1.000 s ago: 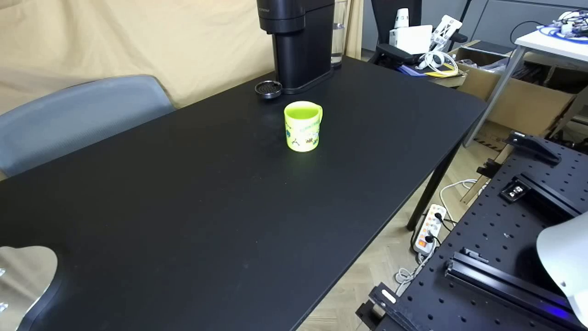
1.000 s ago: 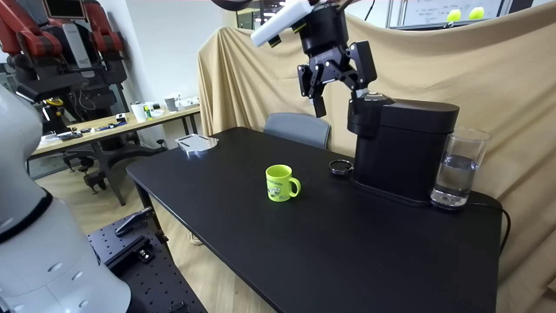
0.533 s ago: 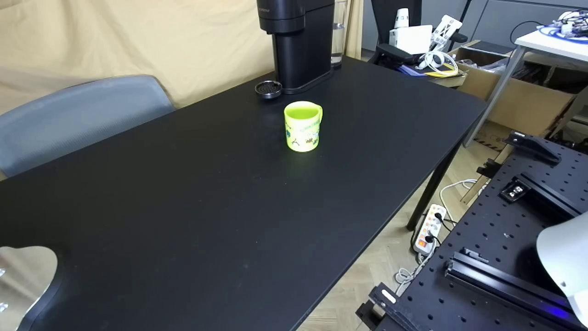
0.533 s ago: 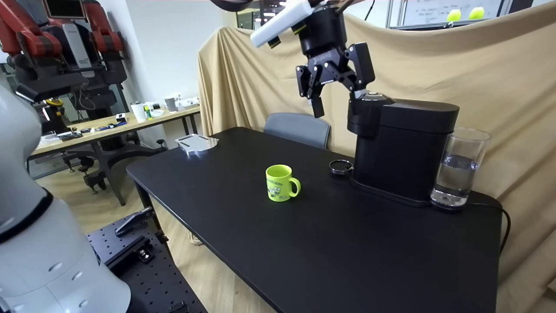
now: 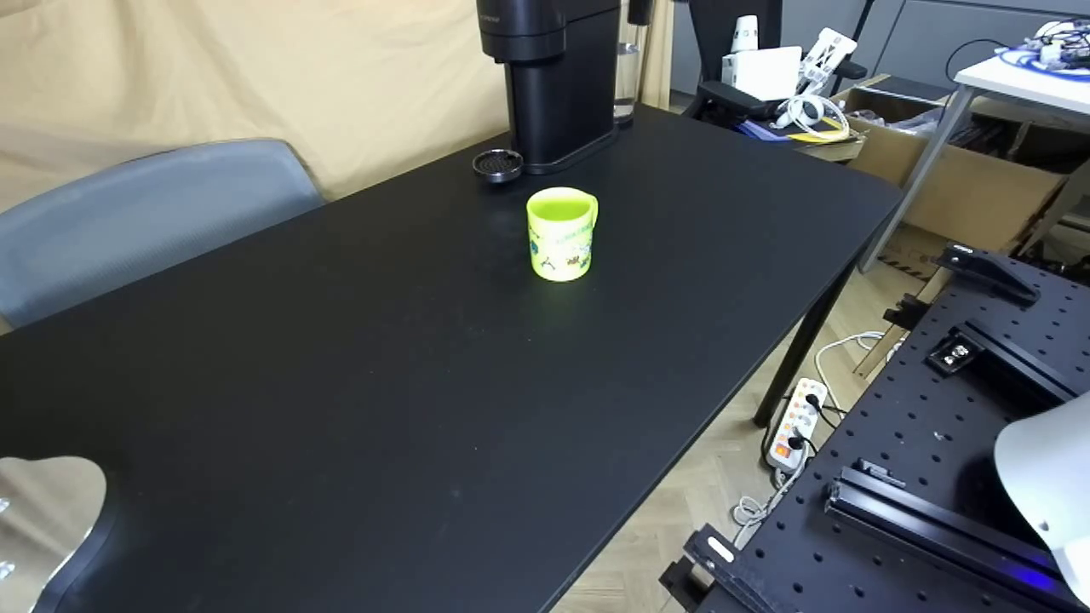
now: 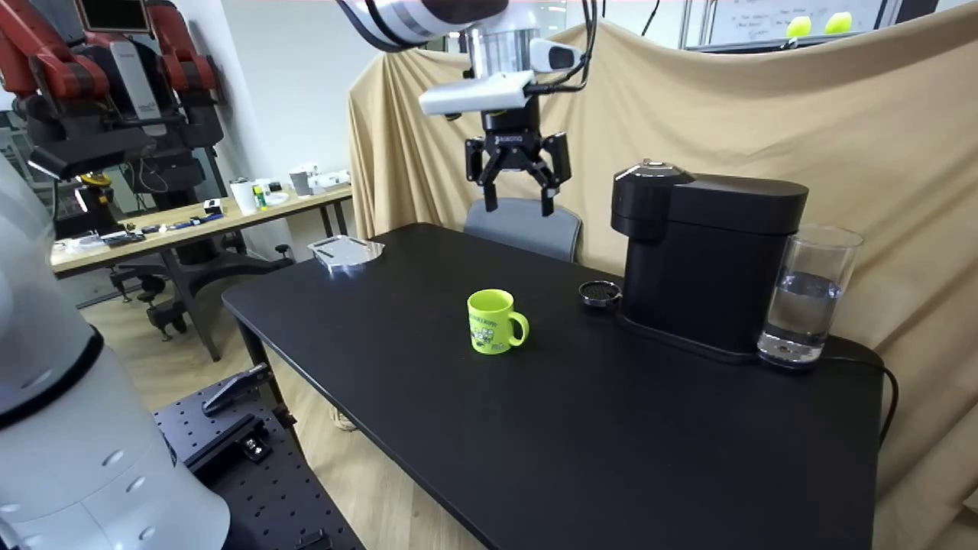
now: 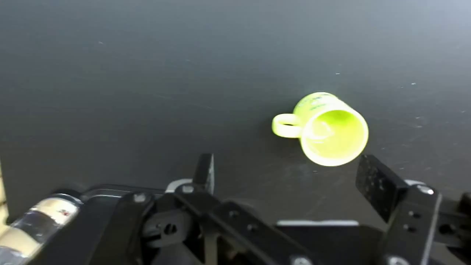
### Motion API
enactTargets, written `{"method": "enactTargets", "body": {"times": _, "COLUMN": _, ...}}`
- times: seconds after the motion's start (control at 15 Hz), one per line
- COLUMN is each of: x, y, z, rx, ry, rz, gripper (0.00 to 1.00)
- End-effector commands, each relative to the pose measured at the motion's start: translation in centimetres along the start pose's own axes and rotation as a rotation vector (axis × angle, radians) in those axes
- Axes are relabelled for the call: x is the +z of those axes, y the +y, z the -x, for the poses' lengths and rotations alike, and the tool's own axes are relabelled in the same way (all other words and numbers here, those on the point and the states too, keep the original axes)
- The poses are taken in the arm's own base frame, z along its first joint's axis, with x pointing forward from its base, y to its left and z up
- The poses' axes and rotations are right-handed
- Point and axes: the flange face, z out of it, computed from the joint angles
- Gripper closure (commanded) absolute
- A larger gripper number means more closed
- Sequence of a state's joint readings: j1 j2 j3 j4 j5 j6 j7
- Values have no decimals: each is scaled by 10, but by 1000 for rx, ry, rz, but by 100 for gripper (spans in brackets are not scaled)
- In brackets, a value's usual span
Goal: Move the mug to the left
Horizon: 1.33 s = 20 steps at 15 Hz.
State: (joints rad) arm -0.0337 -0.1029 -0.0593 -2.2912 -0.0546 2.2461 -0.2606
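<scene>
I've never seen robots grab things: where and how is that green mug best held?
Probably the round body of the mug, from above: it stands upright and the tool hangs open, pointing down. Closing crosswise to the jutting handle should clear it.

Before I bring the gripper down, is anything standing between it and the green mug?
Nothing visible. The open gripper hangs above the black table, and the wrist view shows the green mug unobstructed. In an exterior view, the coffee machine and small round tray stand to one side, not between.
</scene>
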Motion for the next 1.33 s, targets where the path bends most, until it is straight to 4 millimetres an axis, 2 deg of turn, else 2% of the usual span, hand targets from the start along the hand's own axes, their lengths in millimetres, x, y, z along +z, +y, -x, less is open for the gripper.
{"method": "enactTargets", "body": {"times": 0.0, "x": 6, "y": -11, "z": -5, "rx": -20, "ry": -9, "rz": -10, "gripper": 0}}
{"method": "enactTargets", "body": {"times": 0.27, "x": 12, "y": -5, "z": -4, "rx": -11, "ry": -25, "rz": -18, "gripper": 0}}
{"method": "enactTargets", "body": {"times": 0.53, "x": 45, "y": -38, "z": -31, "rx": -19, "ry": -28, "rz": -13, "gripper": 0}}
{"method": "enactTargets", "body": {"times": 0.67, "x": 70, "y": -60, "z": -46, "rx": -20, "ry": -48, "rz": -18, "gripper": 0}}
{"method": "enactTargets", "body": {"times": 0.87, "x": 106, "y": -82, "z": -55, "rx": -23, "ry": -90, "rz": -15, "gripper": 0}}
{"method": "enactTargets", "body": {"times": 1.07, "x": 138, "y": -84, "z": -56, "rx": -12, "ry": -134, "rz": -11, "gripper": 0}}
{"method": "enactTargets", "body": {"times": 1.27, "x": 161, "y": -71, "z": -53, "rx": -4, "ry": -159, "rz": 4, "gripper": 0}}
